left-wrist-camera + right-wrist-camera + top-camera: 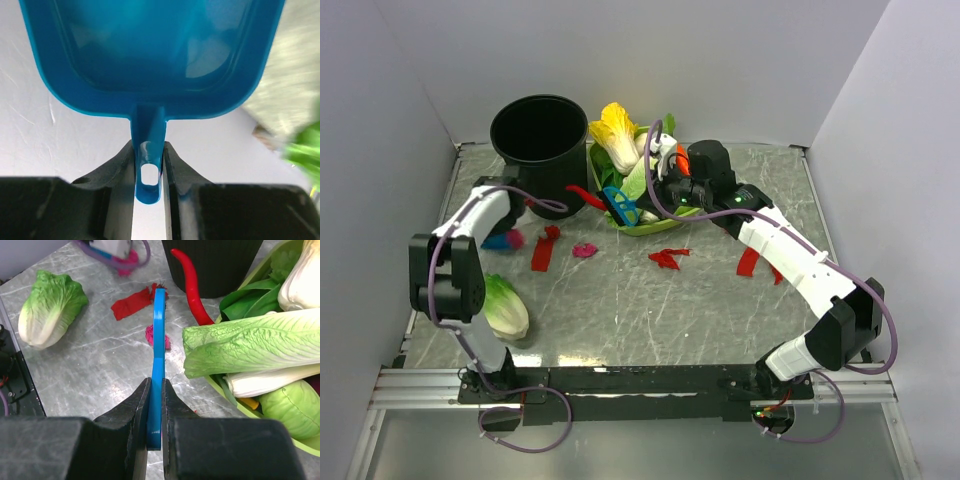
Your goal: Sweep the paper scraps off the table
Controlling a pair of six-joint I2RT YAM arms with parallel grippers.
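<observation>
Veined grey table (620, 300), plain white walls (720, 60)

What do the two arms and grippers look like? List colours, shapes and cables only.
The left arm and right arm have white shells and black joint blocks; a purple cable loops along each. The left gripper and right gripper have black, wedge-shaped fingers.

Looks like a robotics lab test cell: boxed in by plain white panels (720, 60), with a marble-patterned table (620, 300) edged by a metal rail (420, 385).
</observation>
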